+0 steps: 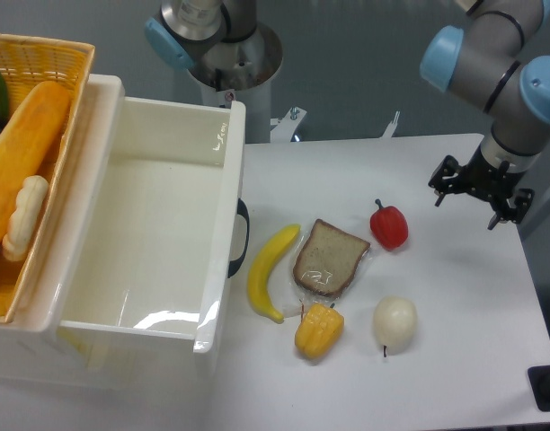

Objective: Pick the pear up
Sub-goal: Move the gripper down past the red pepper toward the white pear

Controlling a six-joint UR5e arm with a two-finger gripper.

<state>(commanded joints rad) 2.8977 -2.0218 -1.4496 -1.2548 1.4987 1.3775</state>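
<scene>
Hand (pixel 479 195): open, empty, well apart from pear (pixel 394 324) | Advice: descend over pear's widest part, avoid yellow pepper (pixel 318 330) beside it.

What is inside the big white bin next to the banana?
The white bin looks empty: only its bare glossy floor shows. The near wall hides a strip of the floor along it, so that part cannot be checked.

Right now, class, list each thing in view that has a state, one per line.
pear: on the table, lying free, ungrasped
gripper: open, empty, above the table
white bin: open, empty
wicker basket: holding food
bread slice: wrapped, flat
banana: lying beside the bin
</scene>
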